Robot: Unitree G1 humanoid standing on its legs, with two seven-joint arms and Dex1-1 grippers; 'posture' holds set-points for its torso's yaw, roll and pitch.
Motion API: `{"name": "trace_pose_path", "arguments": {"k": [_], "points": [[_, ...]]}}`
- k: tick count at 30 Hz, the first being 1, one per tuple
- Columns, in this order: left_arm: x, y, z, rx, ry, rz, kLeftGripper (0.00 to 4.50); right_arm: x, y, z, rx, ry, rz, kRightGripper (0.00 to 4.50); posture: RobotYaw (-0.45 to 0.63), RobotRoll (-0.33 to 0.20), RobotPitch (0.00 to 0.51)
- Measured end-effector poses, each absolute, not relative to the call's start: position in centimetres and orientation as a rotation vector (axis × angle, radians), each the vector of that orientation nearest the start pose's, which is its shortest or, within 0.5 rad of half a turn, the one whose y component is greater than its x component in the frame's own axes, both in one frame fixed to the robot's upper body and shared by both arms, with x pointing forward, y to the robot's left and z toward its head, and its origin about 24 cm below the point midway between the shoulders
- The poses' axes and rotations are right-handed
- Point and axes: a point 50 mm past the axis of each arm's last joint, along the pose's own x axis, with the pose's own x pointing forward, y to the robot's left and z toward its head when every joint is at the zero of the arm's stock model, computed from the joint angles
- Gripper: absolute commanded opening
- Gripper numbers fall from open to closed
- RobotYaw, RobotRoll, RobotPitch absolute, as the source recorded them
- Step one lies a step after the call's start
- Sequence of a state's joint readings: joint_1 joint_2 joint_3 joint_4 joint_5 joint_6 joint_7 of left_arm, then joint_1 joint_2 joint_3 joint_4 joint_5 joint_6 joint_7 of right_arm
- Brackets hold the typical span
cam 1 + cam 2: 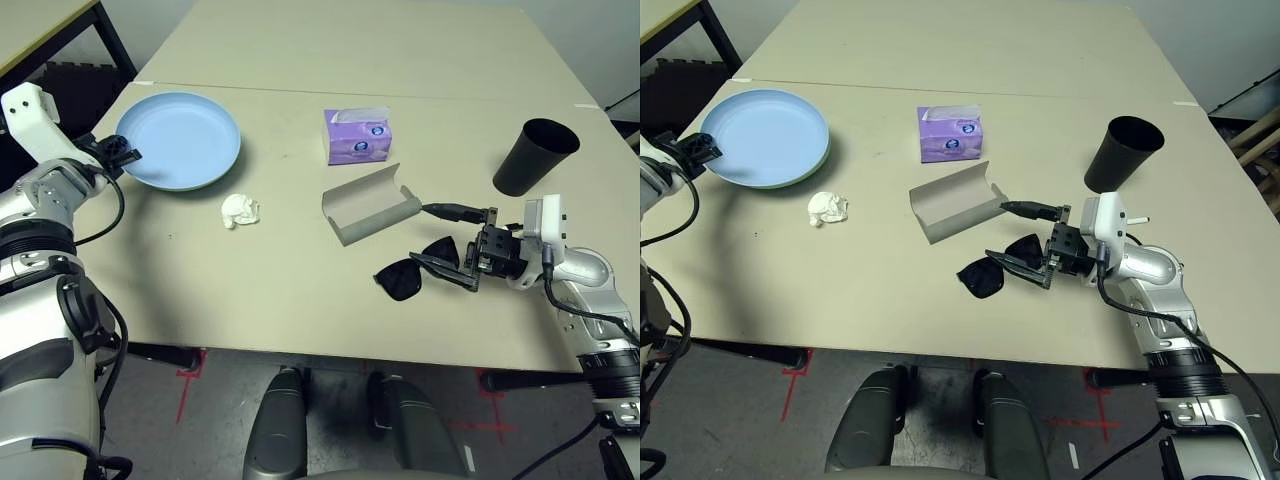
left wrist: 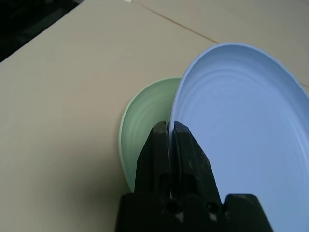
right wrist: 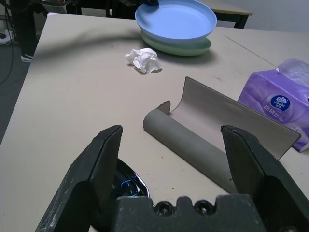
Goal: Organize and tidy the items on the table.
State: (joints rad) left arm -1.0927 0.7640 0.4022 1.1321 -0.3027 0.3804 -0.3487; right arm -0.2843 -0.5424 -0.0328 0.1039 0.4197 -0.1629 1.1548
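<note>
where legible, purple tissue box (image 3: 285, 96) label reads "vinda".

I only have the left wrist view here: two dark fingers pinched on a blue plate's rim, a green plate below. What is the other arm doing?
Observer: The right end effector is open, beside the black sunglasses on the table.
Operator: Is the glasses case shut?
Observer: No, the grey case lies open and empty, next to the sunglasses.
Operator: Anything loose near the plates?
Observer: A crumpled white tissue wad lies just beside the blue plate.
</note>
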Motion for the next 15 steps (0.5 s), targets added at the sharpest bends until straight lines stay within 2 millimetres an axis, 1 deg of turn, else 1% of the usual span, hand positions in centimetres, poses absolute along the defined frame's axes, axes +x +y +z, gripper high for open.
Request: {"name": "trace_pose_path", "arguments": {"k": [9, 10, 12, 15], "points": [[36.88, 35.41, 21.55, -0.252, 0.030, 0.256, 0.05, 26.81, -19.71, 13.10, -0.306, -0.257, 1.134, 4.50, 0.17, 0.000, 0.169], [36.92, 35.38, 21.61, -0.238, 0.024, 0.263, 0.55, 26.80, -19.69, 13.12, -0.306, -0.257, 1.134, 4.50, 0.17, 0.000, 0.169], [37.01, 35.28, 21.67, -0.223, 0.012, 0.266, 1.08, 26.79, -19.66, 13.19, -0.307, -0.260, 1.135, 4.50, 0.17, 0.000, 0.170], [37.26, 34.79, 21.54, -0.215, 0.011, 0.243, 2.21, 26.81, -19.65, 13.20, -0.305, -0.259, 1.130, 4.50, 0.18, 0.000, 0.170]]}}
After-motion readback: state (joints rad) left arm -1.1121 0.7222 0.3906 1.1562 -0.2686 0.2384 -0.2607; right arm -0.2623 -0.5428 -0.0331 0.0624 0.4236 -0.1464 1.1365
